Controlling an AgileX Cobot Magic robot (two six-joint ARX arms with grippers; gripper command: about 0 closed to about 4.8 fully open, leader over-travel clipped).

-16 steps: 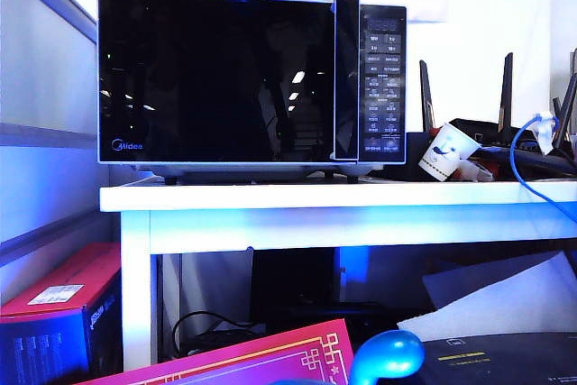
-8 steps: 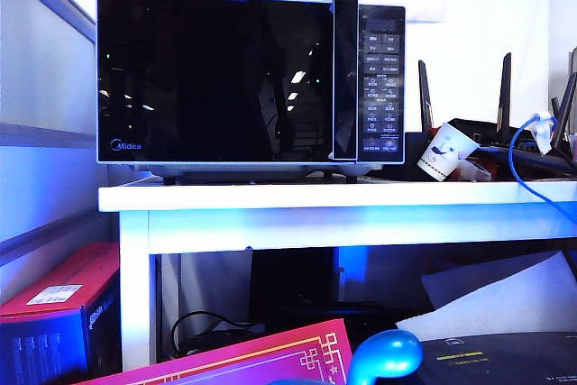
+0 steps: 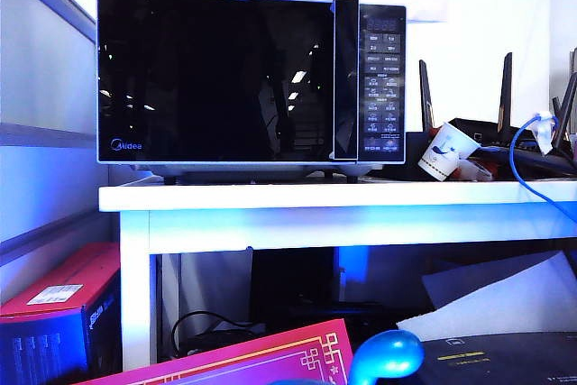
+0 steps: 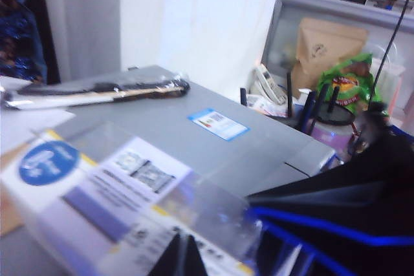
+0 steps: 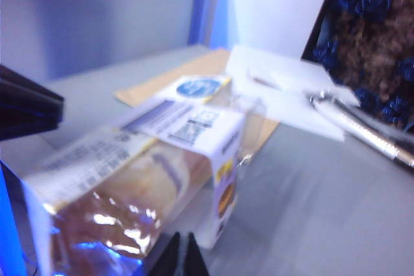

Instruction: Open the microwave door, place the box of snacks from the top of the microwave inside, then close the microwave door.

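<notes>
Microwave (image 3: 251,78) sits on the white table (image 3: 343,197), microwave door (image 3: 215,77) closed. Box of snacks (image 4: 123,201) rests on the grey microwave top, between both arms. Left gripper (image 4: 183,255) and right gripper (image 5: 181,253) are fully closed, empty, tips right by the box.

From a low exterior camera we face the microwave (image 3: 251,78) front-on, looking slightly upward. Our two wrist cameras sit close above its grey top, both sharing the box of snacks (image 4: 123,205) from opposite sides.
</notes>
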